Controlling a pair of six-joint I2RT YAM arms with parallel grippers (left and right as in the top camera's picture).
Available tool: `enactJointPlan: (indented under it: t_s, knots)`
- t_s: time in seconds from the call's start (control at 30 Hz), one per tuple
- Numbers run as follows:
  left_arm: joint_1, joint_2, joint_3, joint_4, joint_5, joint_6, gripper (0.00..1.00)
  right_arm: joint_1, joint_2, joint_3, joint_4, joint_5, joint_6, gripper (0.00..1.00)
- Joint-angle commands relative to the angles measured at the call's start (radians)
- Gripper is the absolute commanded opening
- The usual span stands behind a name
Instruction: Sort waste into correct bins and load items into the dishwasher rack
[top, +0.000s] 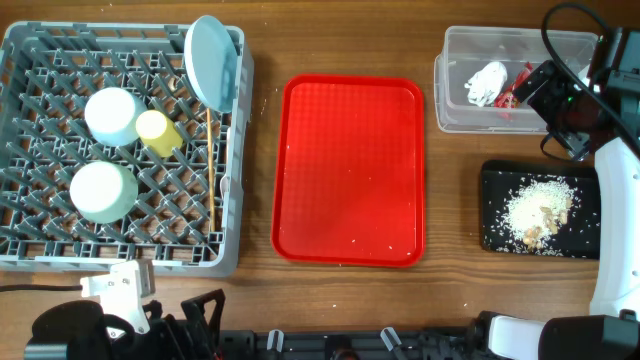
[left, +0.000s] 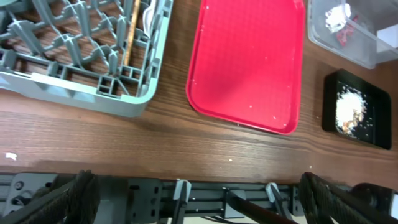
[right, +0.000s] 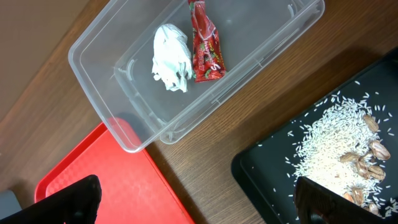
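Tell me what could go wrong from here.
The light blue plate stands on edge at the dishwasher rack's corner and may tip out. The food scraps spread near the black tray's edges; a bump from the right arm beside it may spill them onto the table.

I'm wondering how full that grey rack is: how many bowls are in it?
2. One bowl sits near the rack's middle, beside the yellow cup; the other bowl is just nearer the robot. None looks hidden.
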Motion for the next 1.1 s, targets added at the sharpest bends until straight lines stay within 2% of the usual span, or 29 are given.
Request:
enactJointPlan:
  t_s: [0.0,0.3,0.7,0.83,1.07]
  knots:
    - [-0.005,-0.010,-0.005,0.000,-0.026,-0.008,1.00,-0.001,-0.012,0.007,0.000,0.021,-0.019,1.00]
    - [-0.007,-0.019,-0.005,0.000,-0.027,-0.008,1.00,0.000,-0.012,0.007,0.000,0.021,-0.019,1.00]
    - [-0.075,-0.036,-0.005,0.004,-0.026,-0.008,1.00,0.000,-0.012,0.007,0.000,0.021,-0.019,1.00]
    - [-0.075,-0.051,-0.005,0.085,-0.027,0.008,1.00,0.000,-0.012,0.007,0.000,0.021,-0.019,1.00]
    - [-0.077,-0.107,-0.041,0.331,-0.018,0.117,1.00,0.000,-0.012,0.007,0.000,0.021,-0.019,1.00]
